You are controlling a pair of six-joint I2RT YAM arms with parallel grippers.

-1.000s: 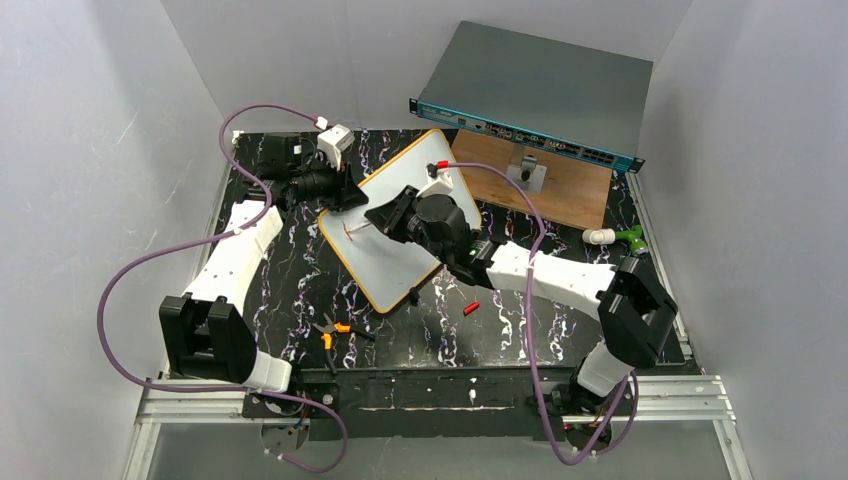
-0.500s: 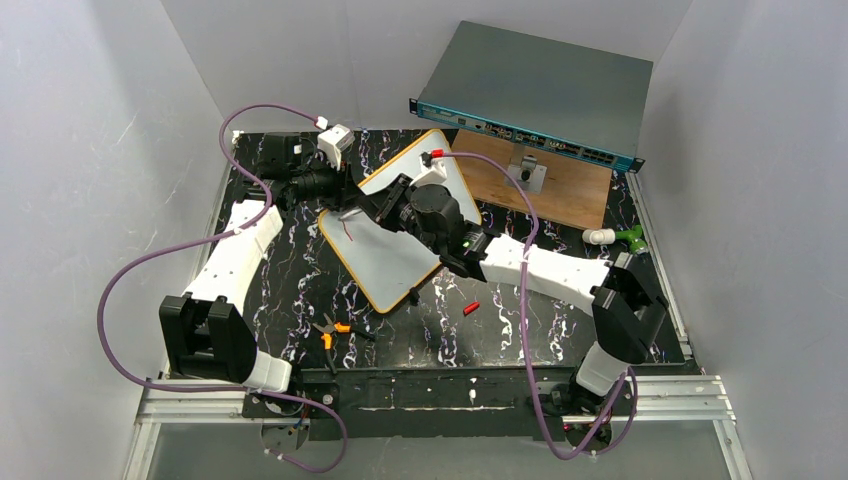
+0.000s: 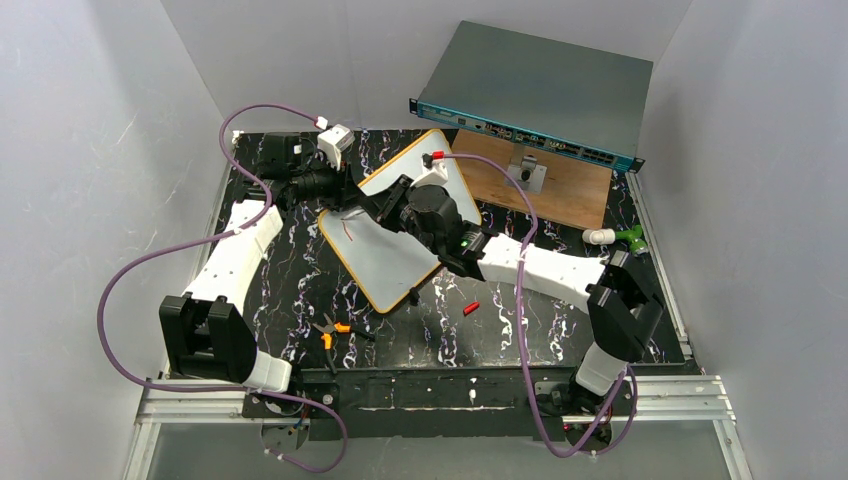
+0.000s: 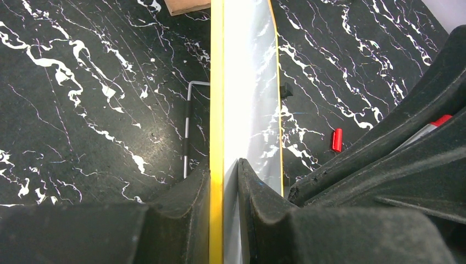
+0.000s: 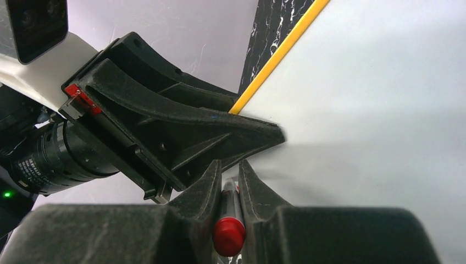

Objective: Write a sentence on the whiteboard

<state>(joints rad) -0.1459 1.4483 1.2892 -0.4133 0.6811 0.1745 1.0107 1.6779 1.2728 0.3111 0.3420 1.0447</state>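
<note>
The whiteboard (image 3: 400,262) sits mid-table (image 3: 270,280), turned diagonally, its far end near the wooden board (image 3: 565,195). Of the sentence (image 3: 347,229) only a short red stroke shows, near the board's left corner; the rest of the white face is blank, so the task looks barely begun.

The left pincer (image 4: 224,171) is clamped on the orange-rimmed edge of the whiteboard (image 4: 247,82), one finger on each face. This is likely to steady the board so it doesn't slide under the pen.

The right pincer (image 5: 229,171) is clamped on a red marker (image 5: 229,231), butt end toward the wrist camera and barrel pointing at the board face (image 5: 384,110). It sits right beside the left pincer's fingers (image 5: 242,137). The tip is hidden between the fingers, so contact with the board can't be told.

The overhead view shows the right pincer (image 3: 385,208) over the board's left part, close to the left pincer (image 3: 345,195). Writing starts at that corner, probably to leave room for the line to run across.

A red cap (image 3: 471,307) lies on the table off the board's near edge, well clear of the work. Orange-handled pliers (image 3: 330,331) lie nearer the bases, unused.
</note>
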